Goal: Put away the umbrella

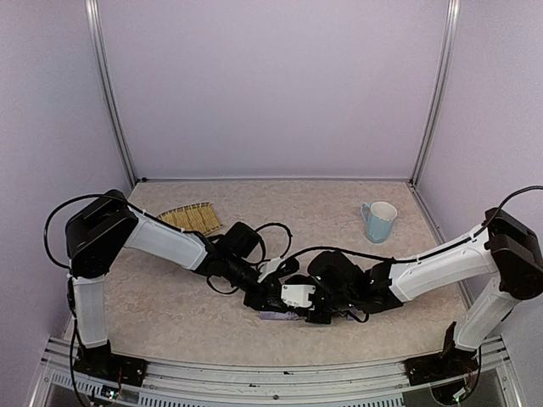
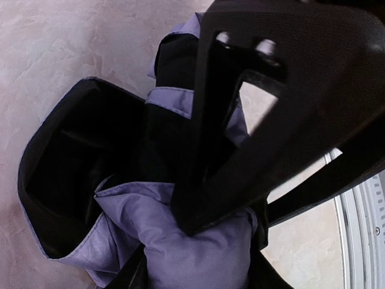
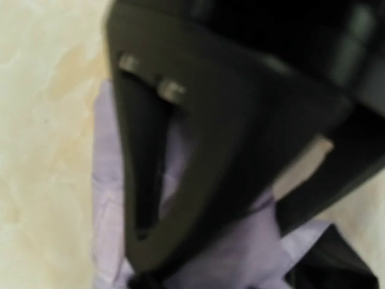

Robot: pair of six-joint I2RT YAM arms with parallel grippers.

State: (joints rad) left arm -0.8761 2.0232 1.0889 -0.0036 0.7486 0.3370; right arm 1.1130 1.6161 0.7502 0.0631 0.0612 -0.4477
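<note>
Where the two arms meet over the near middle of the table (image 1: pixel 170 314), the umbrella (image 2: pixel 192 259) lies on the tabletop, almost wholly covered from above by the wrists. In the top view only a sliver of pale lavender shows beneath them. The left wrist view shows it closely: the canopy is crumpled into loose folds, lavender outside and black inside, with one fold gaping open like a dark pocket on the left and a plump lavender bundle toward the near side. Its shaft and handle cannot be made out.

The left gripper (image 2: pixel 225 232) is down on that bundle, with the tip of one dark finger (image 2: pixel 240 132) touching the fabric and cloth bunched between the two fingers. Whether the pincer is clamped on the cloth or merely resting against it cannot be told. The right gripper (image 3: pixel 222 253) reaches in from the right, and its view is blurred. Lavender fabric lies under and between its fingers too, but whether it has a grasp on it cannot be told.

Farther out, a woven straw tray (image 1: pixel 191 218) lies toward the far left, beside the left arm's upper link. A pale blue mug (image 1: pixel 379 222) stands upright toward the far right, well apart from the umbrella.
</note>
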